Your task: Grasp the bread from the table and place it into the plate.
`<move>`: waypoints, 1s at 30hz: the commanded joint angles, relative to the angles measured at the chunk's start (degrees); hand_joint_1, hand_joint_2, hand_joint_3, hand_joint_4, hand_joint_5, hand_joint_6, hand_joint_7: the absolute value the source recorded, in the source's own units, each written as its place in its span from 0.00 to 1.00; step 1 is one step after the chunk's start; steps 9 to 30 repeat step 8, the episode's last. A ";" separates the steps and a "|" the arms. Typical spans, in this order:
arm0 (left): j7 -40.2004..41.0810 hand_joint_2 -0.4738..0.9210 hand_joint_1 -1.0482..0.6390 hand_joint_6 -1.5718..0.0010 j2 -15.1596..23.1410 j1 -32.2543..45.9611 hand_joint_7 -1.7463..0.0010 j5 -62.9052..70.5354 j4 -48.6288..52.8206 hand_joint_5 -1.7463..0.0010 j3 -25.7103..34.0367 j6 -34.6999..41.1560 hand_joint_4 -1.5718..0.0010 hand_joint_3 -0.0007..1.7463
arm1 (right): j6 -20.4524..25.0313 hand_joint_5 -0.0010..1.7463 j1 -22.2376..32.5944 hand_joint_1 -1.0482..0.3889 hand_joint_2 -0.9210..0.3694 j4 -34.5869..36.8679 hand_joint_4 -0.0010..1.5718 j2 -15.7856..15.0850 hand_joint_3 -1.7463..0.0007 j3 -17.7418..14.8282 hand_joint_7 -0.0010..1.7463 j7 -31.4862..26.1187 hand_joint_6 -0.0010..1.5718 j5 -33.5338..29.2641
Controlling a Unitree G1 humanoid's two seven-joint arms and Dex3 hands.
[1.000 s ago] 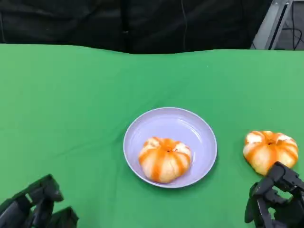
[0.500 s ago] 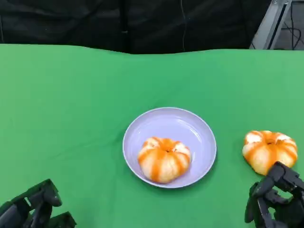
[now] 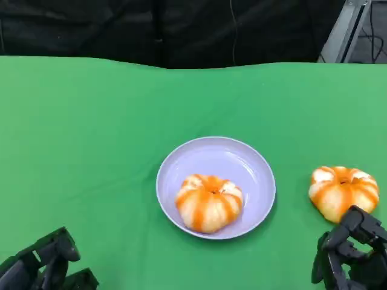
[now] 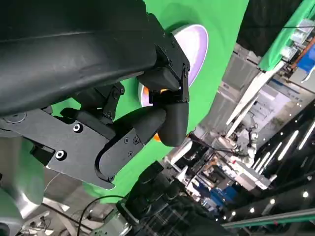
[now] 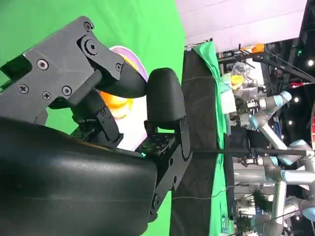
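1. Green cloth over the desk point(image 3: 91, 133), matte and smooth, with faint creases left of the plate.
2. Lavender plate point(image 3: 242, 158) at frame centre: round, shallow, glossy rim, already carrying one bun point(image 3: 209, 202) in its lower half.
3. Second bun point(image 3: 343, 190) at right of frame, on the cloth, well apart from the plate: a plump dome, pale crust striped orange, pumpkin-like lobes, soft-looking. Likely the bread left to move.
4. Since a second ago, hardly any change: both buns and the plate unmoved; left hand point(image 3: 45, 263) at lower left sunk a touch lower in frame; right hand point(image 3: 349, 254) at lower right in the same spot, just below the loose bun, its topmost part overlapping the bun's lower edge in the head view.
5. Meaning for the task: no grasp begun yet; judged a pause before the right-side reach.
6. Left fingers point(image 4: 167, 118) curled in on nothing in the wrist view; right fingers point(image 5: 165, 101) bent inward, nothing between them. Hard black shells, visible screws.
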 commanded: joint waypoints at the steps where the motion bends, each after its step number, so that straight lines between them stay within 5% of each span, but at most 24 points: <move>1: 0.55 0.86 0.53 0.48 0.23 0.16 0.06 0.65 -0.90 0.00 0.16 -0.47 0.44 0.52 | 0.34 1.00 0.33 0.64 0.32 -0.55 0.58 -0.66 0.27 -0.57 0.92 -0.11 0.51 0.67; 30: 0.88 0.85 0.53 0.50 -0.45 -0.18 0.05 0.88 -0.48 0.00 0.20 -0.96 0.44 0.52 | -0.10 1.00 -0.02 0.63 0.32 0.04 0.58 -0.72 0.27 -0.91 0.92 -0.03 0.51 0.76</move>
